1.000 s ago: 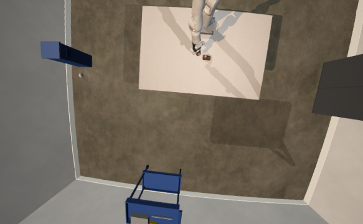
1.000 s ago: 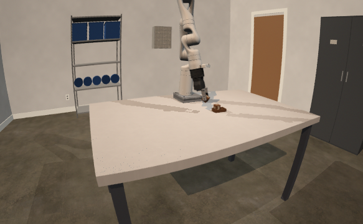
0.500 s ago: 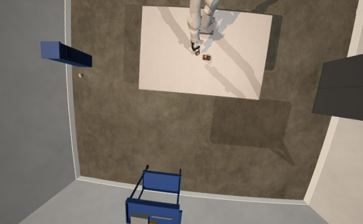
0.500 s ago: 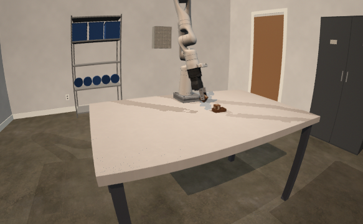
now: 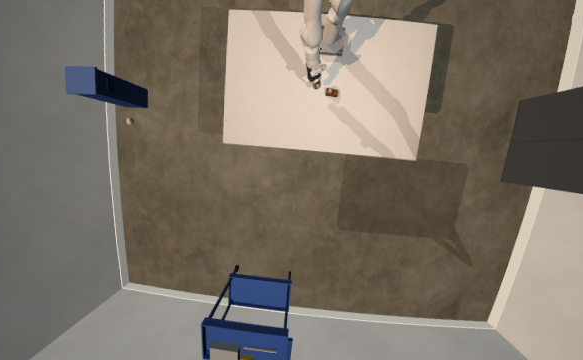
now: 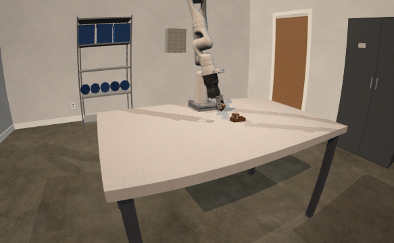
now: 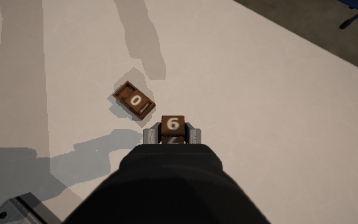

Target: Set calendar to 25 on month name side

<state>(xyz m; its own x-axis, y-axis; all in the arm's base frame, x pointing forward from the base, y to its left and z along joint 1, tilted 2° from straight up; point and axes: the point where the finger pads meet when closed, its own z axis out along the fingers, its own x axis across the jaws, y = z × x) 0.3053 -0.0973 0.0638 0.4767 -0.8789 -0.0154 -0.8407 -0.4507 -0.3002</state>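
My gripper (image 5: 315,80) (image 6: 219,103) (image 7: 173,129) is shut on a brown cube (image 5: 317,85) (image 6: 221,107) (image 7: 173,125) and holds it above the table, beside the tray. In the wrist view one face of it shows a pale 6 or 9; a second digit below is partly hidden and I cannot read it. The small brown tray (image 6: 241,119) (image 7: 124,92) rests on the table, up and left of the gripper in the wrist view. The other brown cube (image 6: 235,115) (image 7: 135,100) sits in one end of it, with 0 on top. The tray's other end is empty. The month's name is not readable.
The white table (image 5: 271,100) (image 6: 169,145) carries the arm's base (image 5: 332,47) (image 6: 201,105) behind the gripper. The tray stands close to the held cube. Shadows of the arm cross the table. The blue cart and dark cabinet stand well away.
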